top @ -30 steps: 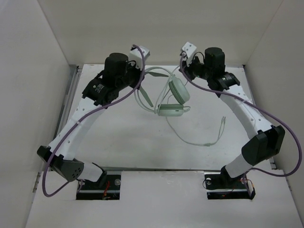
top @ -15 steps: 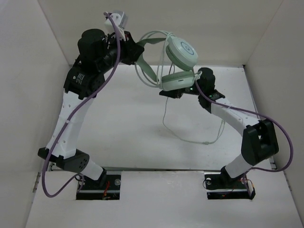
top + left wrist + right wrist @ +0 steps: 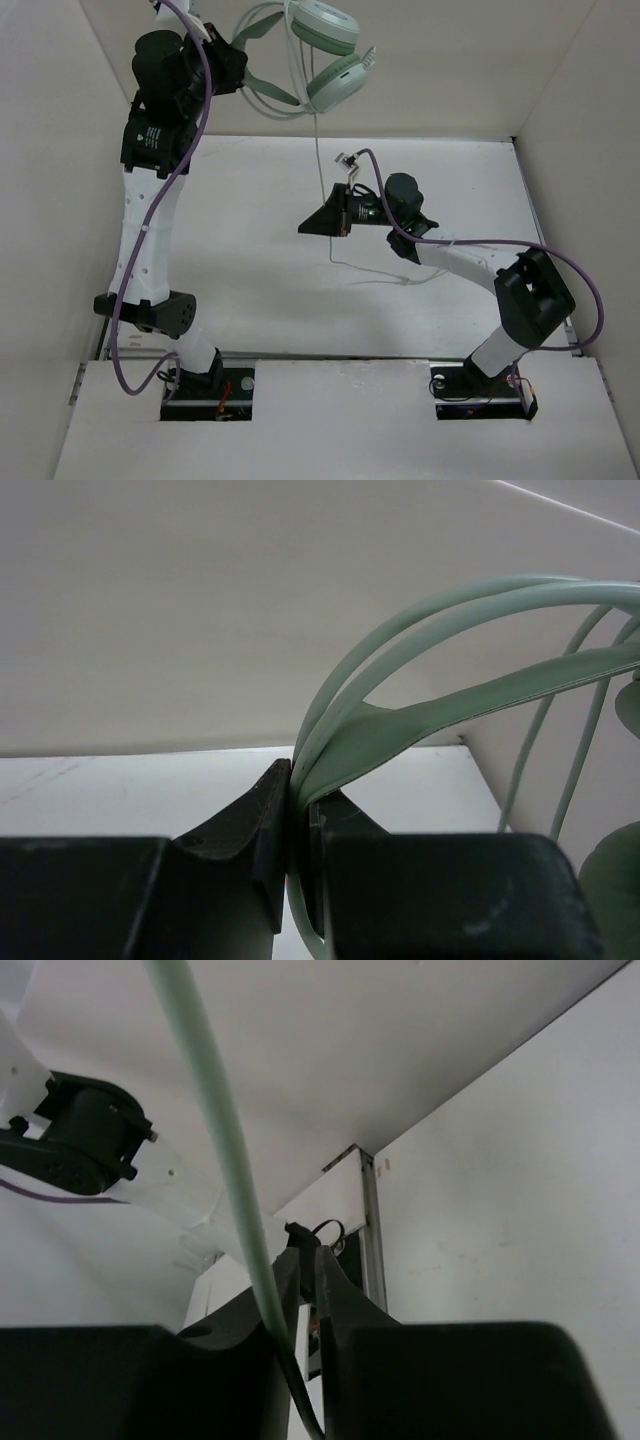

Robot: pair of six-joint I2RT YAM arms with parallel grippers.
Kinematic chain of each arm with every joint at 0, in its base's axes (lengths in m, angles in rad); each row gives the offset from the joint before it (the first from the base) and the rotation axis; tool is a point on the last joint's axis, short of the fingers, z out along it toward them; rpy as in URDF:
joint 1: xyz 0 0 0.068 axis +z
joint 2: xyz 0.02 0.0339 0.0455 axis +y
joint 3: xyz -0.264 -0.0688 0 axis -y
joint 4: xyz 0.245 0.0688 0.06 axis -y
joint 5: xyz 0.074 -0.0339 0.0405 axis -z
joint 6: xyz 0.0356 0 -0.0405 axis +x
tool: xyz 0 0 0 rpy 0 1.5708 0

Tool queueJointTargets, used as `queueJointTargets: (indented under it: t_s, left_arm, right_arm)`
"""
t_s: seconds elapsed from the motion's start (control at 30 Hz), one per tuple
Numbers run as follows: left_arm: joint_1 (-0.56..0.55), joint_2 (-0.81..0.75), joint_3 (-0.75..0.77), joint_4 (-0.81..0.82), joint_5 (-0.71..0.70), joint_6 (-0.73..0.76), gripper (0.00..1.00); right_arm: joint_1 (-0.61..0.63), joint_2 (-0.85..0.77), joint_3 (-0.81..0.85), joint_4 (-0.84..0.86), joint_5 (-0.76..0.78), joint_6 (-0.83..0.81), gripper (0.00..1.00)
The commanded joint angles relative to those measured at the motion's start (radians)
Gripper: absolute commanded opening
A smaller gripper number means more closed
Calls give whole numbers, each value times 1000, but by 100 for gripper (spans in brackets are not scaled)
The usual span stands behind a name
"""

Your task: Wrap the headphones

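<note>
The pale mint-green headphones [image 3: 325,28] hang high in the air at the back, both ear cups up against the back wall. My left gripper [image 3: 238,68] is shut on their headband [image 3: 420,715], pinched between its fingertips [image 3: 298,780]. The thin whitish cable [image 3: 318,150] drops straight down from the cups to my right gripper [image 3: 305,228], which hovers well above the table. In the right wrist view the cable [image 3: 215,1130] runs down into the narrow slot of that gripper [image 3: 308,1258], shut on it. The cable's tail lies slack on the table [image 3: 400,278].
White walls [image 3: 560,80] close in the table [image 3: 250,250] at the back and both sides. Purple arm cables [image 3: 585,310] loop off each arm. The raised left arm [image 3: 80,1140] shows in the right wrist view.
My left arm has lifted the headphones up and to the left, well off the table. My right gripper has dropped down and leftward from the ear cups onto the hanging cable.
</note>
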Motion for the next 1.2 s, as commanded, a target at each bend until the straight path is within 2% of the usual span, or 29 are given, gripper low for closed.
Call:
queueJointTargets:
  t_s: [0.0, 0.17, 0.33, 0.5, 0.63, 0.77, 0.93, 1.07, 1.17]
  left_arm:
    - [42, -41, 24, 163, -153, 48, 0]
    - [33, -59, -100, 268, -381, 254, 0]
    - [-15, -84, -270, 410, -553, 427, 0]
    - [-88, -100, -426, 464, -627, 571, 0]
    - [-131, -123, -545, 440, -633, 665, 0]
    - [-191, -149, -629, 327, -603, 720, 0]
    - [-248, -179, -663, 175, -532, 757, 0]
    - [-278, -192, -660, 87, -475, 785, 0]
    - [-297, -203, -631, 23, -383, 739, 0]
  right_arm:
    - [35, -51, -21, 78, -50, 2, 11]
    - [67, -84, 23, -100, -96, -129, 0]
    - [72, -119, 168, -541, -38, -453, 0]
    - [104, -150, 403, -1041, 184, -955, 0]
    - [116, -177, 511, -1202, 466, -1271, 0]
    - [116, -194, 542, -1210, 765, -1569, 0]
    - [116, -193, 462, -1029, 1075, -1952, 0]
    - [77, -180, 397, -819, 1181, -2156, 0]
    - [47, -160, 385, -714, 1201, -2203, 1]
